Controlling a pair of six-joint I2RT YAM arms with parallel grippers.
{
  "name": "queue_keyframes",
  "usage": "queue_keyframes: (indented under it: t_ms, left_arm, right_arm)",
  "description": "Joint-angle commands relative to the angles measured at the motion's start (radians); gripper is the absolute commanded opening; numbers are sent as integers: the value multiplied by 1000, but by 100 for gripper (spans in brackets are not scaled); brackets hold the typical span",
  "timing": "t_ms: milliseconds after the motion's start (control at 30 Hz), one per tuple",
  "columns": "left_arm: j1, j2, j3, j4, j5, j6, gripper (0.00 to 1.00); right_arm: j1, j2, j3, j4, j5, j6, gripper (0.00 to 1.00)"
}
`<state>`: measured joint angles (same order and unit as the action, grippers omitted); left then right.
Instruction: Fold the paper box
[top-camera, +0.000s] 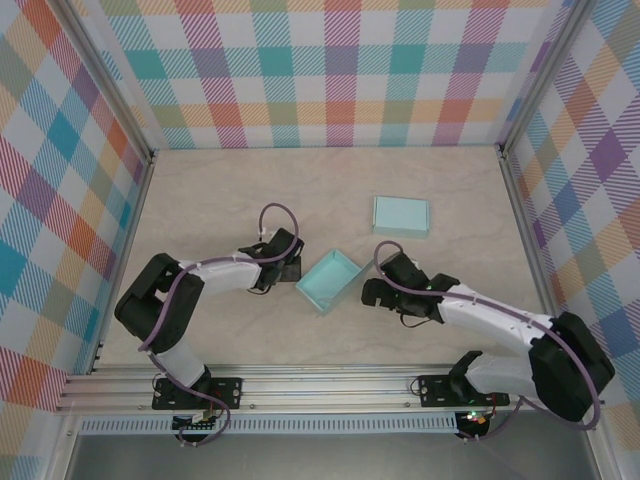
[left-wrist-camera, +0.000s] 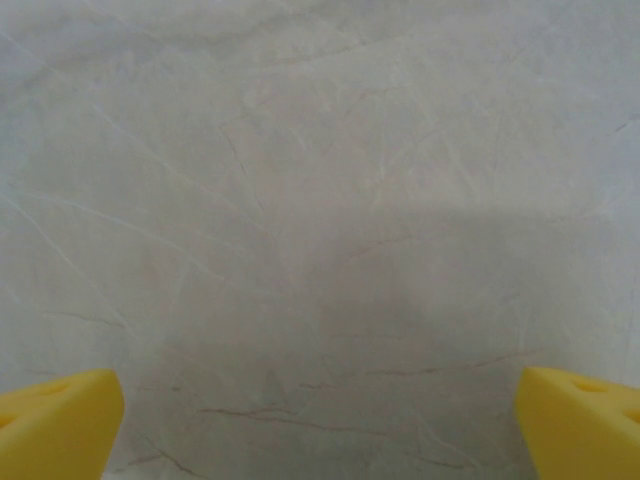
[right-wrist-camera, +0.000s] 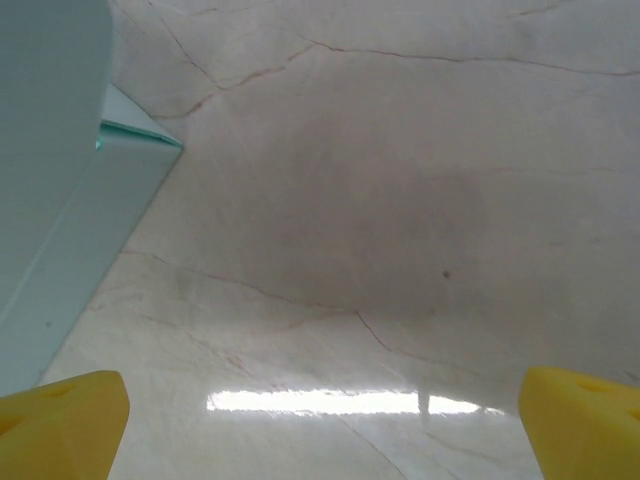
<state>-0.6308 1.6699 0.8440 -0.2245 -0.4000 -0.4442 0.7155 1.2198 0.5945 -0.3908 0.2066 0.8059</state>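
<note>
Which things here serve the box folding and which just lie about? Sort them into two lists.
Job: open paper box; left gripper, open; right gripper, open, beside it.
Lying about: closed, box-shaped teal piece farther back, untouched, perhaps its lid.

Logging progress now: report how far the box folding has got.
Done: one paper box stands folded as an open tray; a second teal piece lies beyond it. In hand: nothing; left end effector and right end effector flank it, open. Left: possibly joining the pieces; uncertain.
</note>
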Motion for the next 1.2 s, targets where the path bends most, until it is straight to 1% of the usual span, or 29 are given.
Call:
queue_keyframes:
  t_ms: [0, 100, 200, 333, 467, 600, 667, 733, 833, 933, 1000, 1067, 1100, 1167]
  left_arm:
    - [-29, -42, -42, 7, 35, -55, 100]
    - [-71, -53, -59, -1, 33, -88, 100]
    - [-115, -70, -76, 2, 33, -135, 100]
    - [-169, -114, -123, 43, 57, -218, 100]
    - [-227, -162, -204, 138, 96, -302, 100]
    - [-253, -157, -244, 266, 143, -327, 100]
    - [-256, -149, -229, 290, 152, -327, 100]
    - [-256, -180, -231, 298, 138, -320, 99]
    - [-253, -291, -238, 252, 86, -236, 98]
    - [-239, -392, -201, 165, 40, -50, 97]
    - [-223, -420, -178, 161, 21, 121, 94]
    - [-200, -413, -161, 194, 60, 291, 89]
    - [-182, -399, -154, 216, 103, 374, 88]
    - [-144, -349, -121, 229, 197, 487, 84]
  right_arm:
    - [-31, 62, 26, 129, -14, -2, 96]
    - [-59, 110, 33, 199, -20, -24, 90]
    - [-105, 157, 43, 279, -81, -56, 82]
    - [-166, 245, 102, 340, -141, -126, 79]
    - [-246, 358, 196, 366, -248, -187, 75]
    - [-288, 457, 323, 351, -336, -234, 75]
    - [-296, 487, 409, 287, -327, -266, 76]
    - [-302, 487, 477, 201, -283, -299, 77]
    - [-310, 436, 523, 78, -169, -340, 79]
    - [-324, 342, 497, -11, -50, -348, 83]
    - [-334, 261, 449, -47, 8, -338, 85]
    - [-340, 171, 401, -77, 58, -326, 89]
    - [-341, 118, 379, -94, 81, -322, 92]
    - [-343, 19, 349, -138, 117, -319, 98]
